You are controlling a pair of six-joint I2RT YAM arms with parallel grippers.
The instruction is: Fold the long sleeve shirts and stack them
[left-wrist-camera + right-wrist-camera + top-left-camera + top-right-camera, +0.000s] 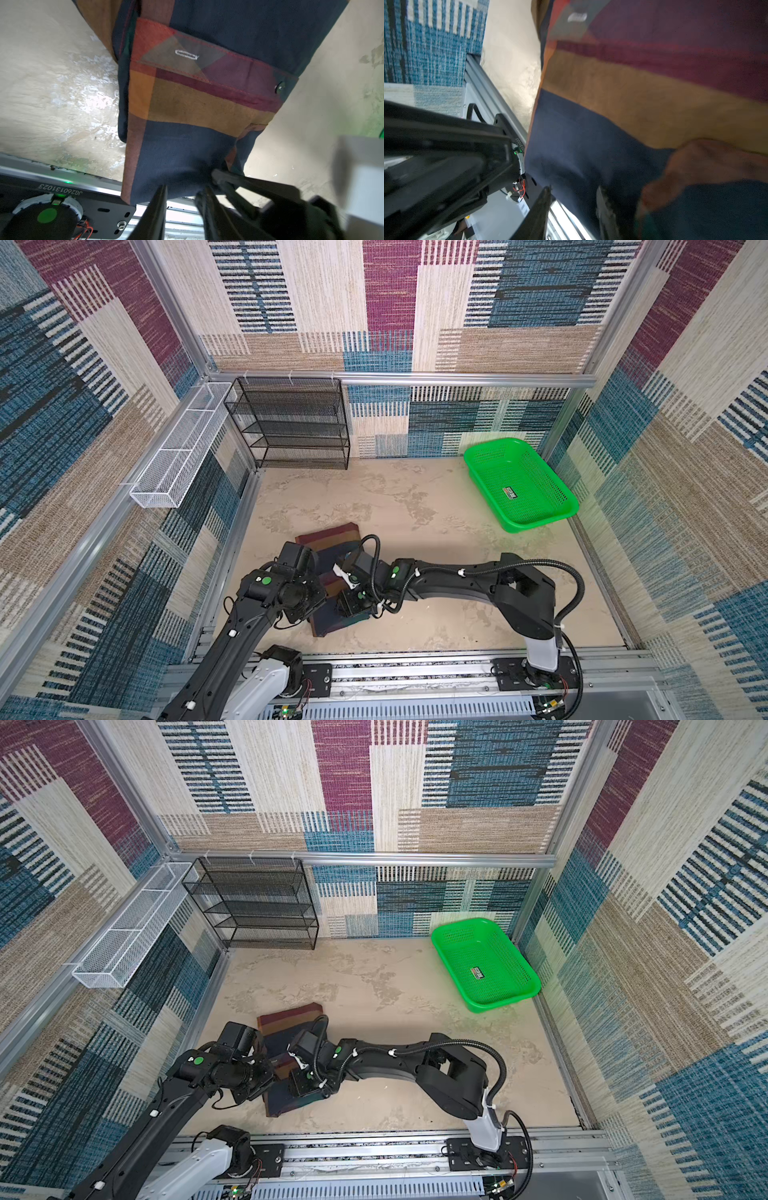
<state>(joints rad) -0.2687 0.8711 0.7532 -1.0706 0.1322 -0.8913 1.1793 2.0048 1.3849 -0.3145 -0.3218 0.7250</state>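
Observation:
The long sleeve shirt (328,536) (291,1016) lies folded into a thick plaid rectangle at the front left of the table, and both arms bend over it. Close up, the shirt (187,104) shows navy, orange and maroon checks, a buttonhole and a button. My left gripper (184,191) is part open at its navy front edge, which is raised over the rail. My right gripper (574,199) straddles the same navy edge of the shirt (633,93). That view is blurred, so its hold is unclear. One of its fingers (228,180) shows beside the left one. In both top views the fingertips are hidden under the wrists.
A green basket (519,485) (484,965) sits at the back right of the beige table (415,510). A black mesh rack (291,423) stands at the back left, with a white wire basket (178,448) on the left wall. The arms' metal rail (415,672) runs along the front.

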